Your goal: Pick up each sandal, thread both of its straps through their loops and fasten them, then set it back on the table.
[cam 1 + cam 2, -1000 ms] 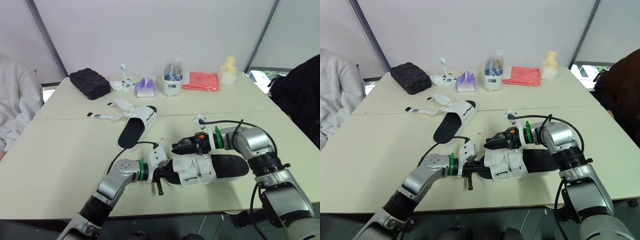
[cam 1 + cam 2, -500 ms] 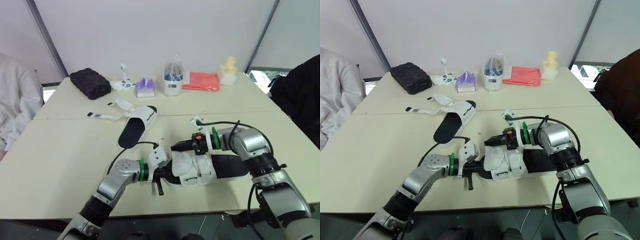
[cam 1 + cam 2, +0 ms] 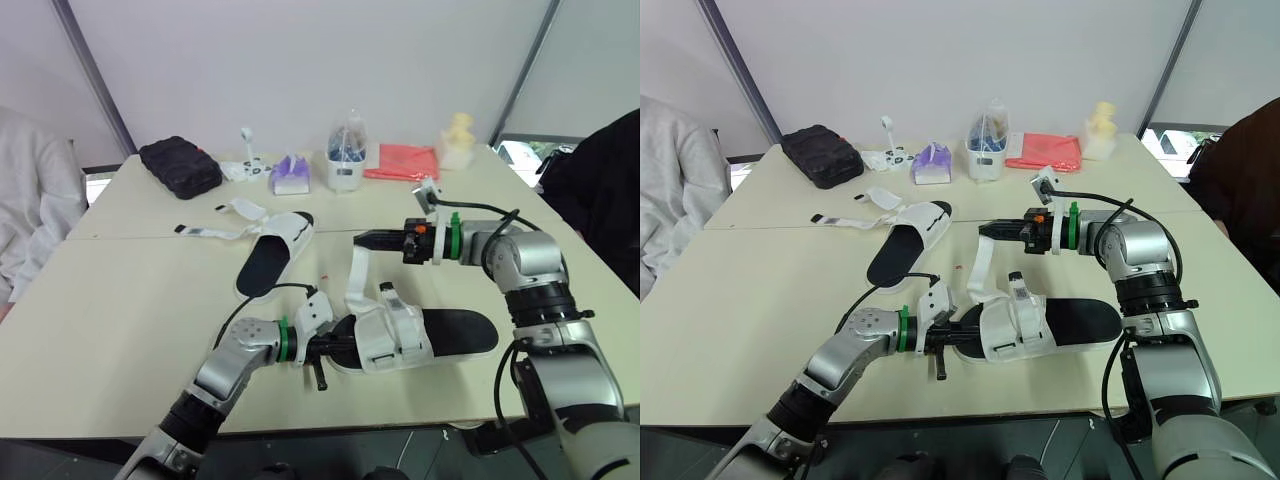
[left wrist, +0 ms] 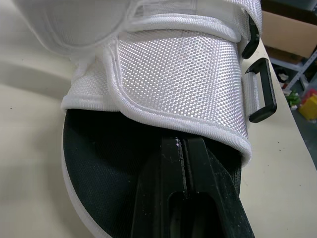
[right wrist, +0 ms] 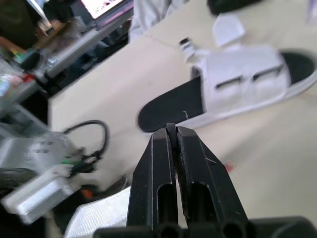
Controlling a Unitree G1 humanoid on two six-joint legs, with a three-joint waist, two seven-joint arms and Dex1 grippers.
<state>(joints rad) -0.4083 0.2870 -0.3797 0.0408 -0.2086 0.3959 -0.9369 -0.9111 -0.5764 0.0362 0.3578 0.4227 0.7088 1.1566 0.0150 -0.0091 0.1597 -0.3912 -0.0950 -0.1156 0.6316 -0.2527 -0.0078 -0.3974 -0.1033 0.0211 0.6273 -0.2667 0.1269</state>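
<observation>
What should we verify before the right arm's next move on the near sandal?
1. Right gripper shut on the strap tip: ok; the strap runs from the fingers down to the sandal.
2. Left gripper shut over the near sandal's insole: ok.
3. Strap through the black loop: not ok; the loop looks empty in the left wrist view.
4. Second strap threaded and fastened: cannot tell.
5. Far sandal fastened: not ok; its straps lie loose on the table.
</observation>
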